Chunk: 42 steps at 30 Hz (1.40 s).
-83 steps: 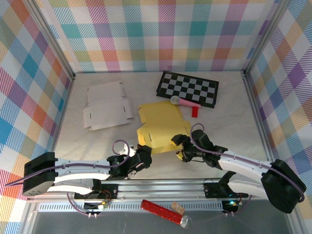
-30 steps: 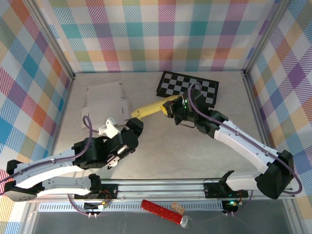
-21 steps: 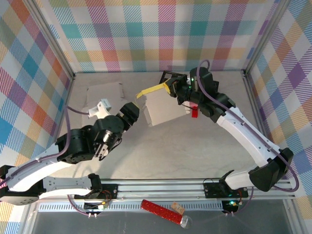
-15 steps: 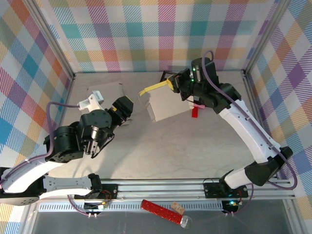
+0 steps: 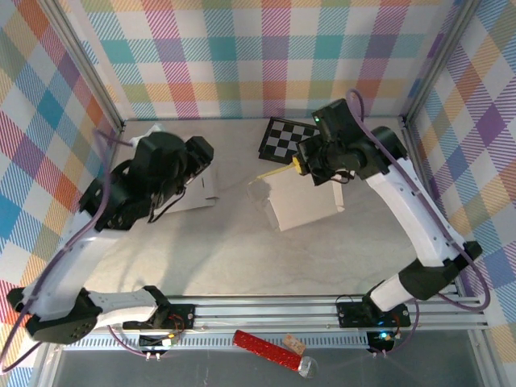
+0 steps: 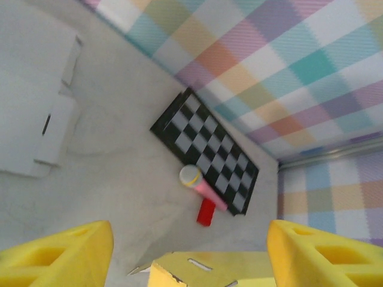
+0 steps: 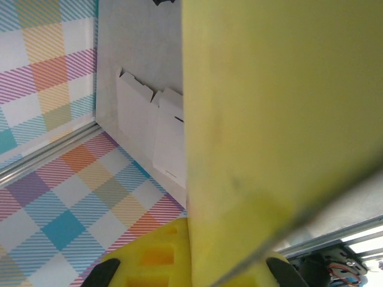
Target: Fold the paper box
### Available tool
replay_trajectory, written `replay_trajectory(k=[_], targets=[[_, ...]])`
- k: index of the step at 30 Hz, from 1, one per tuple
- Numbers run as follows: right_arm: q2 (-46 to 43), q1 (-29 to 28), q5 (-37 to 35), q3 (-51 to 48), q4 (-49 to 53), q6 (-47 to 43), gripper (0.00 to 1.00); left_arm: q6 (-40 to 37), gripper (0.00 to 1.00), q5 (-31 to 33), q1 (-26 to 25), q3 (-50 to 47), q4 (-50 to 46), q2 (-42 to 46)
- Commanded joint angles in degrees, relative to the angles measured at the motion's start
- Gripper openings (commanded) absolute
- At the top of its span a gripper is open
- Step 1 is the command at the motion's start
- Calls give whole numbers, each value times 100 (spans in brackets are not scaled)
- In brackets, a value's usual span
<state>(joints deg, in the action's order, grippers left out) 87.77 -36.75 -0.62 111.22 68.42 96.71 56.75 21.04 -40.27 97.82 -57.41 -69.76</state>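
The yellow paper box (image 5: 274, 172) hangs in the air, its broad white side to the top camera, with a thin yellow strip along its edge. My right gripper (image 5: 310, 165) is raised high at the back right and shut on the box. In the right wrist view, the yellow sheet (image 7: 269, 119) runs down between the foam fingers (image 7: 149, 257). My left gripper (image 5: 197, 151) is raised at the back left, apart from the box. Its yellow fingers (image 6: 72, 251) stand wide with nothing between them, and the box (image 6: 209, 270) with its slot shows beyond them.
A flat white cardboard sheet (image 5: 193, 192) lies at the back left under my left arm, white cardboard (image 6: 30, 107) (image 7: 161, 131). A checkerboard (image 5: 280, 137) (image 6: 209, 149) lies at the back with a pink toy microphone (image 6: 200, 182) and a red block (image 6: 206, 211). A red tube (image 5: 266, 348) lies beyond the front rail.
My right gripper has carried the yellow box up from the table front to high at the back right. My left arm rose and swung back left, its jaws opening wide.
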Motion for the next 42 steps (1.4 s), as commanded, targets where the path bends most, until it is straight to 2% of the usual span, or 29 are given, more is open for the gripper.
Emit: replay_trajectory(k=[1,4,7,10,19,24,42], targets=[[461,127,492,-79,-175,519,0,-278,71,-1528,404,190,-429,-512],[815,365,794,-542,-1031,622,0,-495,74,-1921,645,156,-264,-792],[978,523,799,-932,-1806,470,0,-496,73,-2284,854,-51,188,-946],[1025,589,879,-1198,-2149,434,0,-404,71,-2601,957,-186,610,-1181],[1017,619,985,-1535,-2312,553,0,-156,69,-3021,960,-311,811,-2019],[999,643,1033,-1565,-2336,551,0,-6,69,-3035,960,-466,1280,-2150],[972,678,1169,-1645,-2482,516,0,95,65,-3087,767,-660,1743,-2323]])
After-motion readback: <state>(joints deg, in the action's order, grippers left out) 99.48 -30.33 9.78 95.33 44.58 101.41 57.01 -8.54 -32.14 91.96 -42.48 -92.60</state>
